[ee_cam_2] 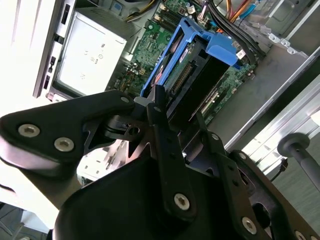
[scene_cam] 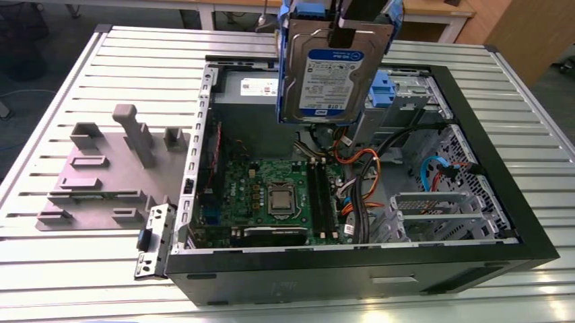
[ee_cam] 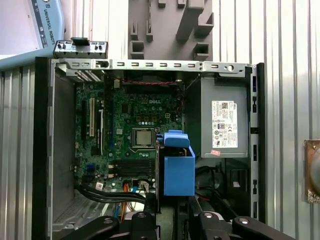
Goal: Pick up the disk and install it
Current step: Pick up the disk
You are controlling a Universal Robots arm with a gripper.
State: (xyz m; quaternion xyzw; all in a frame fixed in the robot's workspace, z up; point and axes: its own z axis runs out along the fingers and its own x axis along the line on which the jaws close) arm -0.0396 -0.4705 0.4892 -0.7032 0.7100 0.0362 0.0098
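The gripper (scene_cam: 351, 32) is clamping the disk (scene_cam: 325, 77), hanging upright above the open computer case (scene_cam: 359, 277).

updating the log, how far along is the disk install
Done: the disk is picked up, hanging upright above the open computer case. In hand: the gripper is clamped on its top edge. Left: installing; it sits in no bay yet.

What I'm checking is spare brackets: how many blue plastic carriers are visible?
2. One carrier frames the disk the tool holds above the case; the other carrier sits in the case, to the exterior view's right. More may be hidden.
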